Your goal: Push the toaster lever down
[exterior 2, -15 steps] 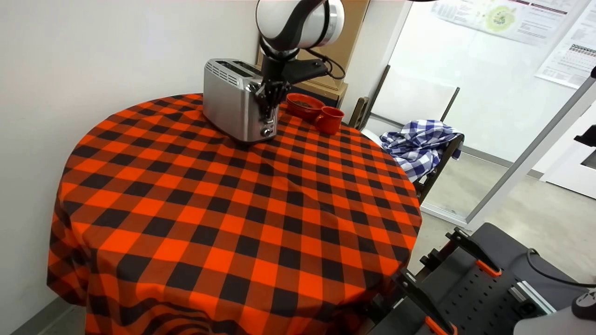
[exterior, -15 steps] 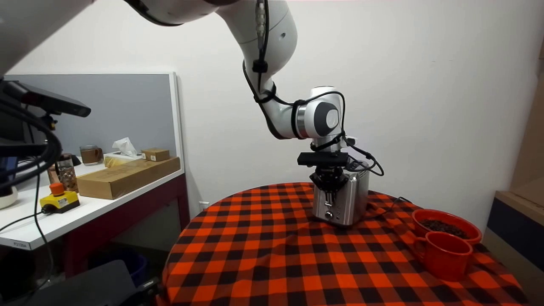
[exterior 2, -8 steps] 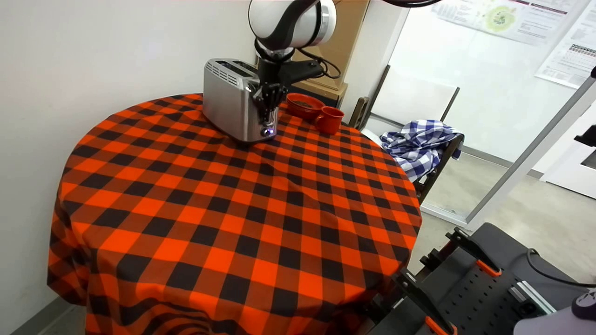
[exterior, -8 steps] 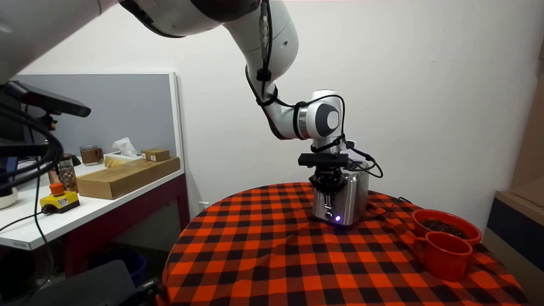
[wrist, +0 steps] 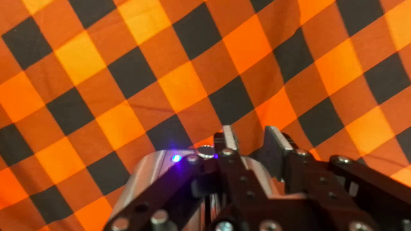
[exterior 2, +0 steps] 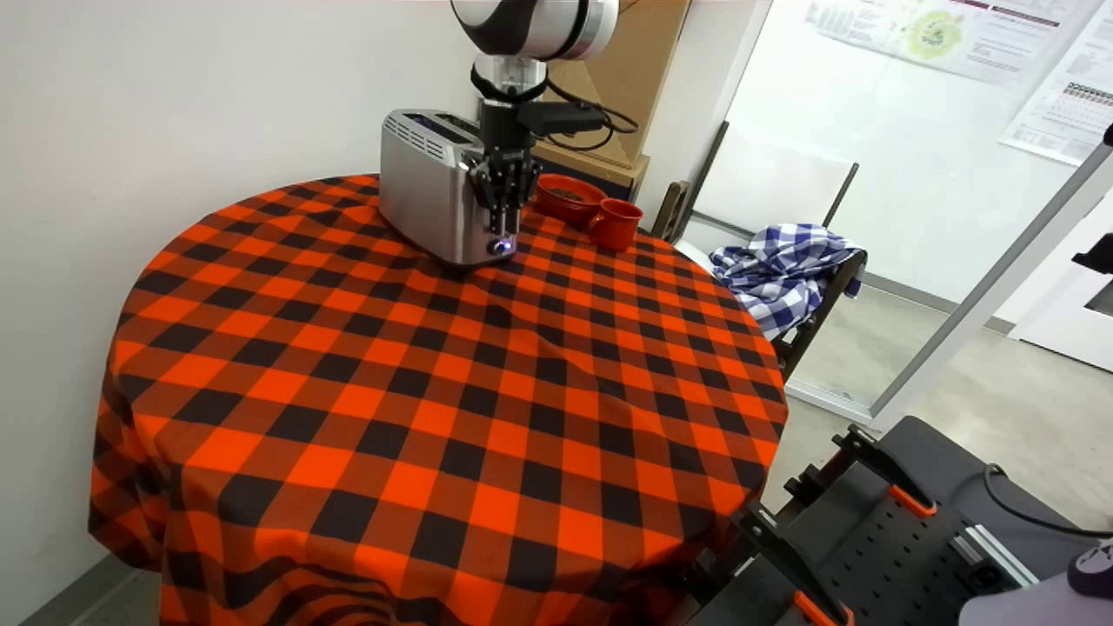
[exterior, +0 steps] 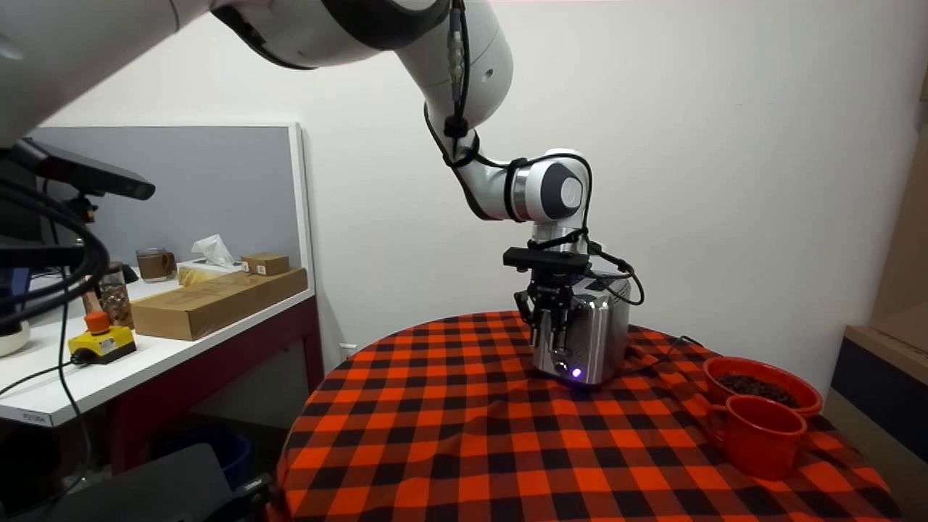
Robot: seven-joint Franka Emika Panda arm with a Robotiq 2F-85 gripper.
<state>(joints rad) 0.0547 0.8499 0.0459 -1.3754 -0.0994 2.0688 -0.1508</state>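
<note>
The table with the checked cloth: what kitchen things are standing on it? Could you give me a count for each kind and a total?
Silver toaster: 1
Red mug: 1
Red bowl, holding dark bits too small to count: 1
Total: 3

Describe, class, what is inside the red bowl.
The red bowl holds dark brown pieces, too small to identify. Only their top layer shows; anything beneath is covered. The red mug hides part of the bowl's outside.
</note>
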